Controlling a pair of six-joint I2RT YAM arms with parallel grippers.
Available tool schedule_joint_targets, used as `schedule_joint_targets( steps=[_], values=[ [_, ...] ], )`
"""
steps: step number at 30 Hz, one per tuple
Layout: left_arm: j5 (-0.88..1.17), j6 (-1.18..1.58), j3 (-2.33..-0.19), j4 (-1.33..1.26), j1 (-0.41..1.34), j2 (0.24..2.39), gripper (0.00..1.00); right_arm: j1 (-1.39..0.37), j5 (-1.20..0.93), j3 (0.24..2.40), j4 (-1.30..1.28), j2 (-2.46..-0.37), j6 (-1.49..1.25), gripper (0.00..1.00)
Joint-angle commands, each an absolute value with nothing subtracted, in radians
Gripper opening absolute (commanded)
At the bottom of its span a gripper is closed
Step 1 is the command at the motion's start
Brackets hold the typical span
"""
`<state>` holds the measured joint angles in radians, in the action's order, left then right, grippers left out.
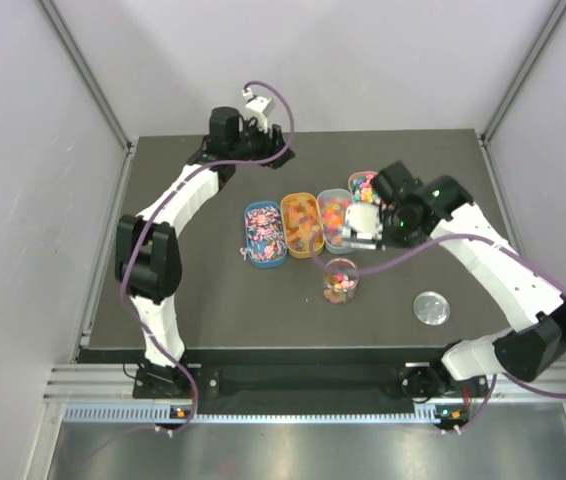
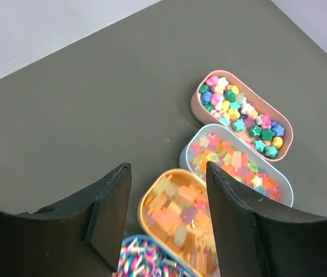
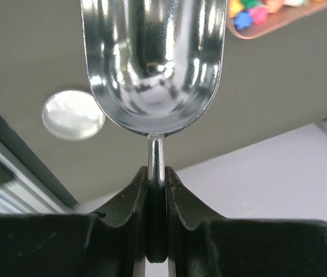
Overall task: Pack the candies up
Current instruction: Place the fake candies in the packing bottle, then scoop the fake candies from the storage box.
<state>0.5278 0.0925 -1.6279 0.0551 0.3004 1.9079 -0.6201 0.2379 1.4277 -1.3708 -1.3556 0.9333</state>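
The candies lie in four oval trays in a row: striped sweets (image 1: 263, 232), orange-yellow gummies (image 1: 303, 222), mixed stars (image 1: 335, 208) and beads (image 1: 364, 183). A few candies also lie in the clear jar (image 1: 340, 281). In the left wrist view I see the beads (image 2: 244, 112), stars (image 2: 236, 161) and gummies (image 2: 184, 213). My right gripper (image 3: 156, 173) is shut on the handle of a shiny metal scoop (image 3: 152, 57). The scoop is empty and hangs over the right-hand trays (image 1: 363, 222). My left gripper (image 2: 168, 170) is open and empty, high behind the trays (image 1: 253, 148).
The jar's round clear lid (image 1: 431, 307) lies on the dark table at the front right; it also shows in the right wrist view (image 3: 73, 114). Grey walls close in the table on three sides.
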Motion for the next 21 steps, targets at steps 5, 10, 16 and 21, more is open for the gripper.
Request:
schedule_joint_targets(
  steps=[5, 10, 16, 21],
  values=[
    [0.551, 0.038, -1.850, -0.070, 0.454, 2.147, 0.59, -0.381, 0.006, 1.661, -1.393, -1.502, 0.482, 0.00],
    [0.471, 0.052, -1.963, -0.139, 0.544, 2.300, 0.57, -0.256, 0.015, 1.672, -1.379, -1.618, 0.413, 0.00],
    [0.416, 0.038, -2.161, -0.205, 0.589, 2.485, 0.58, -0.227, 0.069, 1.764, -1.437, -1.781, 0.457, 0.00],
    [0.380, 0.034, -2.242, -0.258, 0.592, 2.580, 0.61, -0.250, 0.143, 1.827, -1.477, -1.890, 0.460, 0.00]
  ],
)
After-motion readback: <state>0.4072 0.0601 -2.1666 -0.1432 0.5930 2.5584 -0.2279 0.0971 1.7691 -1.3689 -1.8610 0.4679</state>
